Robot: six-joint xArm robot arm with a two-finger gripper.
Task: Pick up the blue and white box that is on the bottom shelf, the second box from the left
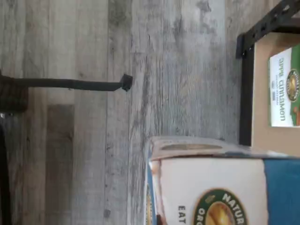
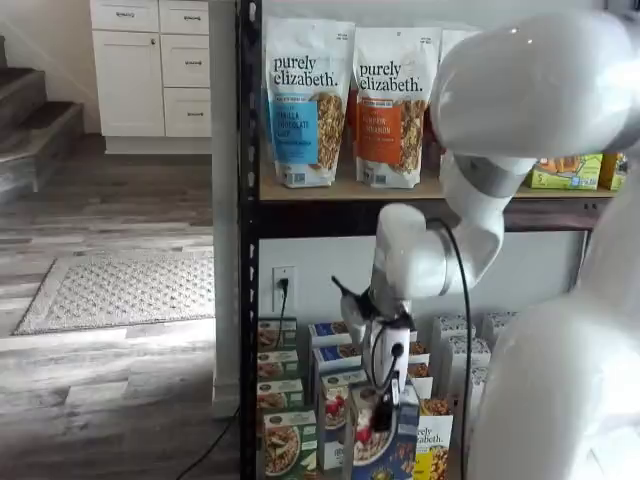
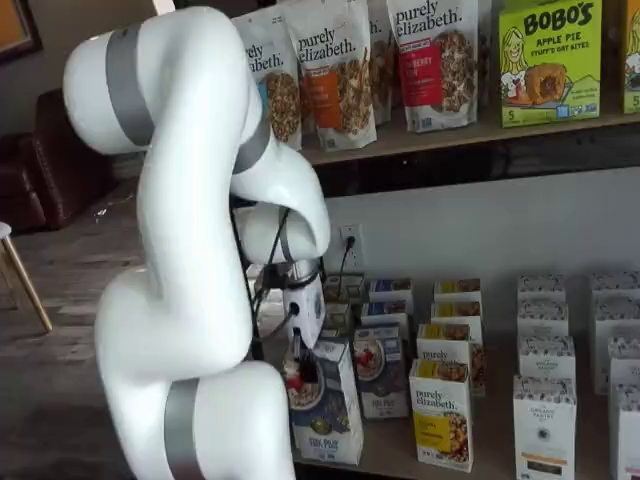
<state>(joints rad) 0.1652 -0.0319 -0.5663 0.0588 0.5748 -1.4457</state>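
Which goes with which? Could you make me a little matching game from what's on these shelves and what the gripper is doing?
Things:
1. blue and white box
2. gripper
3. granola bags
4. yellow-fronted box

States or places:
A. standing on the tier above the small boxes
B. closed on a box
C. held out at the front of the bottom shelf
D. upright on the bottom shelf, not held

Pairs: 1-C, 2-B, 3-A, 4-D

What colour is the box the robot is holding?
Blue with a white top, clearest in a shelf view: the box in the gripper.
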